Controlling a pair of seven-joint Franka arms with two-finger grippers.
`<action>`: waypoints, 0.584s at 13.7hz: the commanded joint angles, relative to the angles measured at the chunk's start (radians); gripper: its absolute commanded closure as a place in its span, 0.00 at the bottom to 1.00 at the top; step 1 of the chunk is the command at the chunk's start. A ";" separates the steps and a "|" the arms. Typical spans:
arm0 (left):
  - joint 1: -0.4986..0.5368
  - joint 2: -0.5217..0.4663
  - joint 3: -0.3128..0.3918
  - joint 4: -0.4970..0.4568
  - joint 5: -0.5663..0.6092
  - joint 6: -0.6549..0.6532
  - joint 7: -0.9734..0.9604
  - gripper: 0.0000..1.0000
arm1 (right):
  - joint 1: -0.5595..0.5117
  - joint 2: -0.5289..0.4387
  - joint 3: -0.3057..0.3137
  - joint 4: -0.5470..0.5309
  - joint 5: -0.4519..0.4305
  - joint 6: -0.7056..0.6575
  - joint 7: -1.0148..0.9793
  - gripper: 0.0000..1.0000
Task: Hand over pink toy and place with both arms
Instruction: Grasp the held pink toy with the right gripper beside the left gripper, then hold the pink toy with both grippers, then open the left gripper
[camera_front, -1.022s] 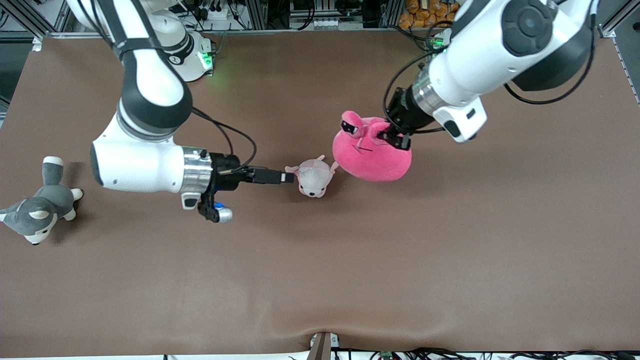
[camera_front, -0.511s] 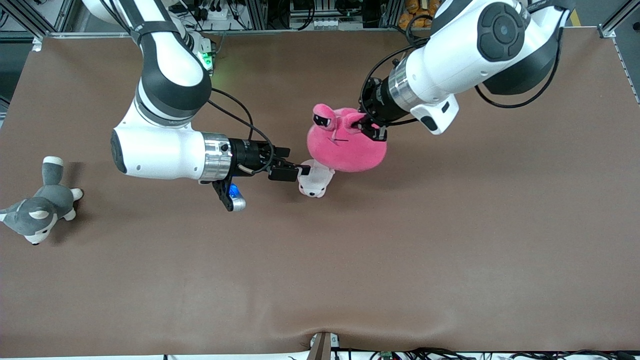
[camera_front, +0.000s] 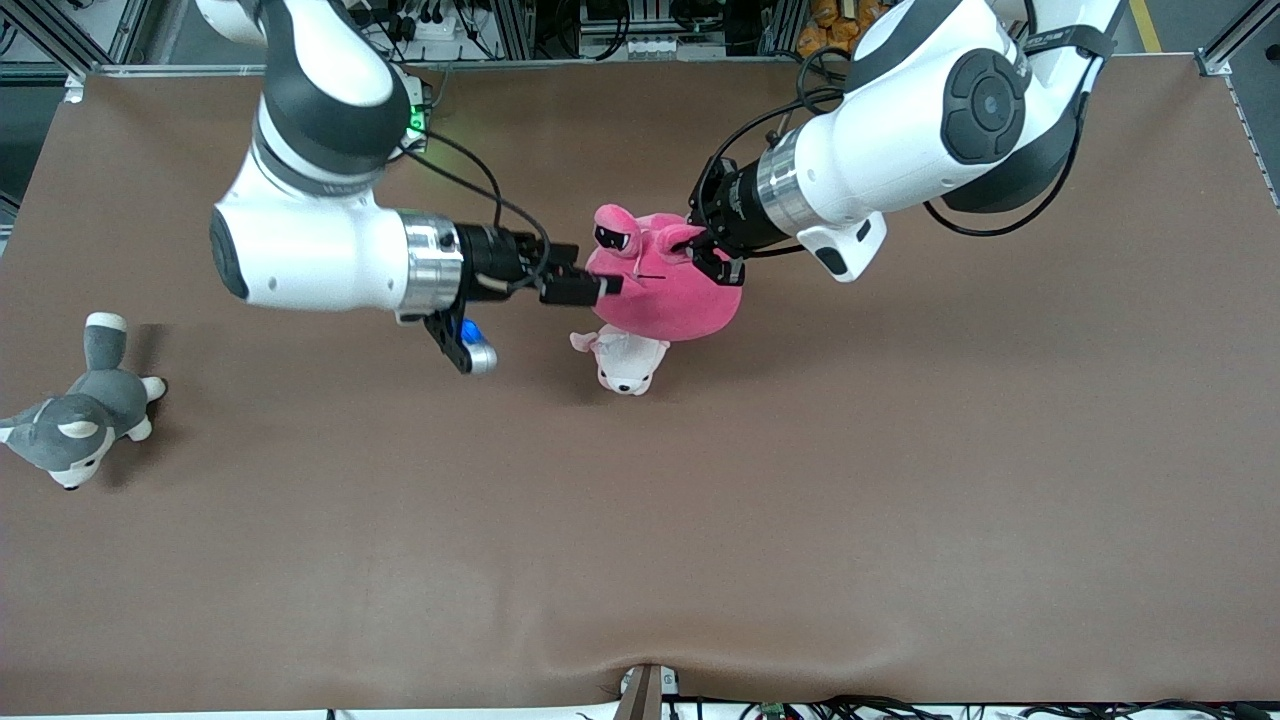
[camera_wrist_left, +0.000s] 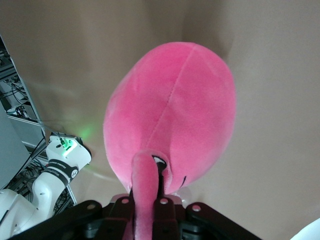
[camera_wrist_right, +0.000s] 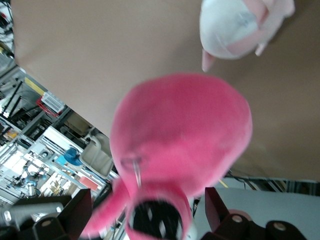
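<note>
The left gripper (camera_front: 718, 262) was clamped tight on one stalk eye of the pink toy (camera_front: 665, 292), its black fingers (camera_wrist_left: 159, 210) pinching that pink stalk between them and holding the toy up off the table (camera_front: 800, 480). The right gripper (camera_front: 597, 288) had its jaws spread wide, the fingers (camera_wrist_right: 220, 210) standing on either side of the toy's other stalk eye with its black lid, not closed on it. The toy hung in the air between the two grippers, over the middle of the table and toward the edge where the arms' bases stand; its round body drooped below the grippers. Directly under it, on the brown surface, lay a small pale pink-and-white puppy plush (camera_front: 625, 362), partly covered by the toy in the front view and showing apart from it in the right wrist view. A grey-and-white husky plush (camera_front: 75, 420) lay well apart, at the table edge on the right arm's end
</note>
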 joint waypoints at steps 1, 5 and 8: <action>-0.019 0.026 0.002 0.030 -0.017 0.021 -0.023 1.00 | 0.009 -0.077 -0.008 -0.076 0.000 -0.026 0.019 0.00; -0.028 0.043 0.002 0.029 -0.016 0.024 -0.023 1.00 | 0.023 -0.065 -0.007 -0.076 -0.032 -0.015 0.045 0.00; -0.038 0.047 0.004 0.029 -0.016 0.029 -0.022 1.00 | 0.035 -0.046 -0.007 -0.075 -0.047 0.013 0.039 0.00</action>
